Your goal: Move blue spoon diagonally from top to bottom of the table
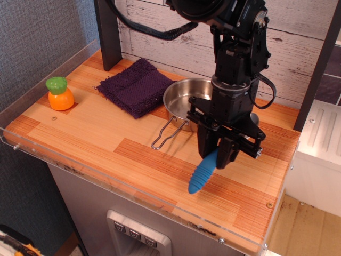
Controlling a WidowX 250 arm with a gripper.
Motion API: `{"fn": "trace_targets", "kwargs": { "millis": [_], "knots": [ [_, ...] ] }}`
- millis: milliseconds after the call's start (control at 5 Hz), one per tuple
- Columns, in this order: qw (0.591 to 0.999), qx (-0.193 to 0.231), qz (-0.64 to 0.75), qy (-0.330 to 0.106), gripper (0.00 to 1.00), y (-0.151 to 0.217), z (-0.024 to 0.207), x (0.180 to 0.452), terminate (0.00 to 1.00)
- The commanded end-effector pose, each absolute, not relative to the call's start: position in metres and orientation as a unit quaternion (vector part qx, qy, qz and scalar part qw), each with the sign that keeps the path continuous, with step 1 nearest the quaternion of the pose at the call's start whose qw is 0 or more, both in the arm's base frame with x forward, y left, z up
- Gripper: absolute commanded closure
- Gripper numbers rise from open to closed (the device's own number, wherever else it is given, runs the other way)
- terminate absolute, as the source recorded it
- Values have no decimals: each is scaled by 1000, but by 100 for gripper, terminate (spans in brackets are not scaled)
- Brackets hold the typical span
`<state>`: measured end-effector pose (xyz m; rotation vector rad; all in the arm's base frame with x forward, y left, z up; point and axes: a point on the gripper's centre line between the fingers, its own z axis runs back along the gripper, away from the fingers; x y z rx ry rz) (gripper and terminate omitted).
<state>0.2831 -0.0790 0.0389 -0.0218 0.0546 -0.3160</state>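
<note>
Observation.image view from above and in front: table (106,133) of striped light and reddish-brown planks, edged by a clear plastic rim. White plank wall behind; two dark posts at back left and right. Black robot arm (234,69) reaching down over the right half of the table, cable looped beside it. Dark purple cloth (133,85) lying flat near the back, left of centre. Steel pan (184,98) just right of the cloth, partly hidden by the arm, wire handle pointing toward the front left. Gripper (219,152) closed around the upper end of the blue spoon (203,173), fingers clamped on either side of it. Spoon hanging tilted, ribbed blue handle slanting down and to the left, tip low over the front right part of the table; contact with the wood impossible to judge, metal bowl partly visible behind the gripper, to its right. Spoon well apart from the pan and nearer the front edge. Small orange toy with green top (59,95) standing near the left edge, far from everything else.
</note>
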Motion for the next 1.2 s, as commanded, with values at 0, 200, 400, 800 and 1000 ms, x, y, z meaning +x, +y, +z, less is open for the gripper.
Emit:
{"fn": "trace_targets", "kwargs": {
  "millis": [0, 200, 400, 800, 1000],
  "knots": [
    [981, -47, -184, 42, 100, -75, 43, 281, 0],
    [980, -55, -186, 33, 0, -75, 43, 282, 0],
    [981, -56, -186, 9, 0, -76, 41, 284, 0],
    [984, -22, -168, -53, 0, -22, 117, 280, 0],
    [985, -5, -147, -86, 0, 3, 132, 281, 0]
  ]
}}
